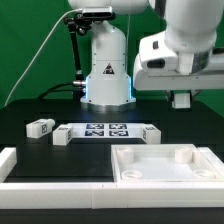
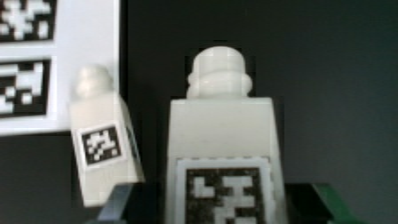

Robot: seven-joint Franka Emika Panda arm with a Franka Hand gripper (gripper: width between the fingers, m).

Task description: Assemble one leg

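Note:
In the wrist view a white leg (image 2: 222,140) with a threaded tip and a black-and-white tag stands between my fingers (image 2: 125,203), which press on both of its sides. My gripper (image 2: 224,205) is shut on this leg. In the exterior view the gripper (image 1: 183,100) hangs above the table at the right, with the leg held off the surface. A second leg (image 2: 98,125) lies on the black table beside the held one; it also shows in the exterior view (image 1: 150,133). Two more legs (image 1: 41,127) (image 1: 62,135) lie at the exterior view's left.
The marker board (image 1: 105,130) lies mid-table between the loose legs and shows in the wrist view (image 2: 39,60). A large white square tray-like piece (image 1: 165,178) with corner sockets sits at the front right. A white rail (image 1: 40,190) runs along the front left. The arm's base (image 1: 107,70) stands behind.

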